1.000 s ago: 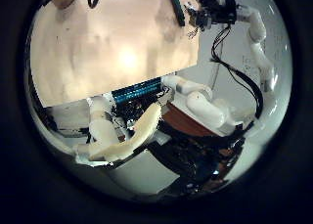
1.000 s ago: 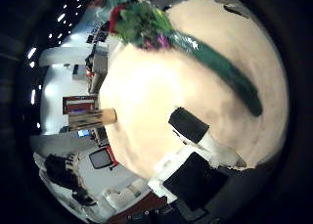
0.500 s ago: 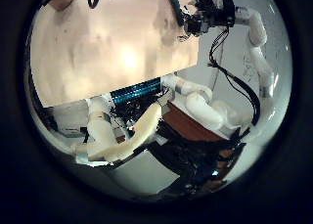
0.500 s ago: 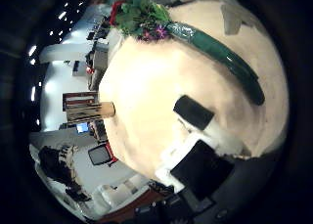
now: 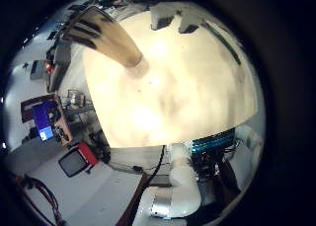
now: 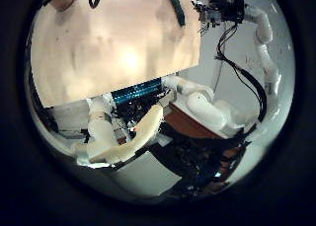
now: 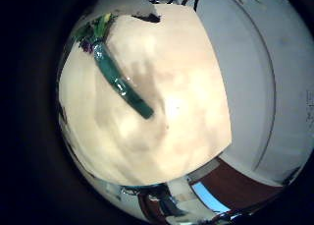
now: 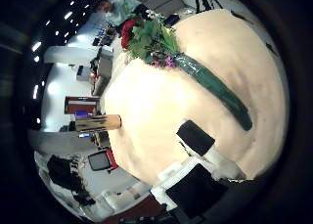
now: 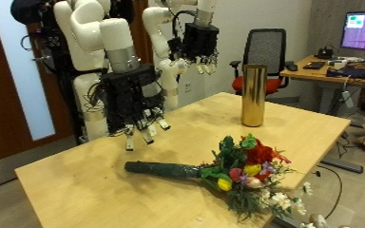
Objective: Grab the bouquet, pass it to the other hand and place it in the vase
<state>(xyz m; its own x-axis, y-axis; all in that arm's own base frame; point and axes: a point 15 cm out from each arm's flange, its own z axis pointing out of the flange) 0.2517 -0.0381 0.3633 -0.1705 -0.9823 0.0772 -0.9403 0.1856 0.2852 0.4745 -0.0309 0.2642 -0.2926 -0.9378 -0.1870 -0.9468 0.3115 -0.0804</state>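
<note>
The bouquet (image 9: 227, 174) lies untouched on the table (image 9: 82, 180), well short of the gold vase (image 9: 252, 95), while the right hand (image 9: 141, 103) hovers above it with fingers relaxed, so next comes grasping its green wrapped stem; the left hand (image 9: 199, 43) hangs open farther back.

lowest white blooms of the bouquet (image 9: 240, 174) cut off by the outside view's edge

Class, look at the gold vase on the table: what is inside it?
Nothing sticks out of the vase; its inside is hidden by its wall. The bouquet lies on the table, apart from it.
</note>
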